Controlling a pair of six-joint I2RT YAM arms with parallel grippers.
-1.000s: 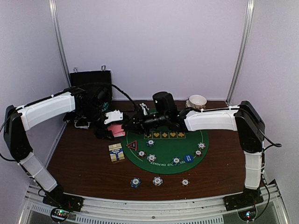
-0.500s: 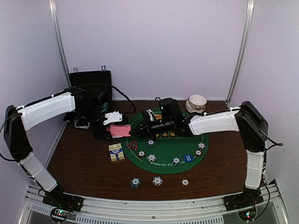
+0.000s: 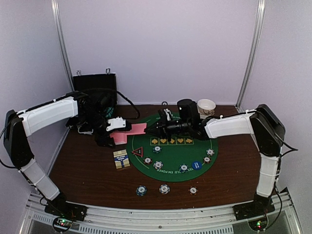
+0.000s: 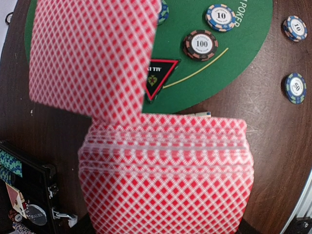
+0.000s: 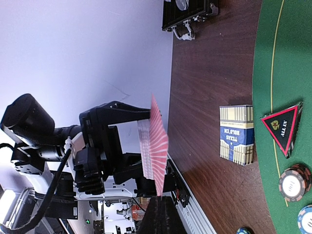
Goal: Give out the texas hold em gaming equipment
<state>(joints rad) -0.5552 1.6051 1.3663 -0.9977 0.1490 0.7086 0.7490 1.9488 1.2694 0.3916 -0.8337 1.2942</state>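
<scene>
Left wrist: chip (image 4: 200,44) numbers legible, left fingers (image 5: 124,112) grasp deck (image 4: 165,180) | right wrist: right fingers (image 5: 156,219) pinch card (image 4: 92,58)

The space is being closed in by plain, pale lilac walls (image 3: 161,48), which are being lit softly and evenly. The back corners are being marked by two slim metal poles (image 3: 62,48). A dark brown wooden counter (image 3: 87,170) is being bordered along its near edge by a ribbed aluminium rail (image 3: 156,214).
</scene>
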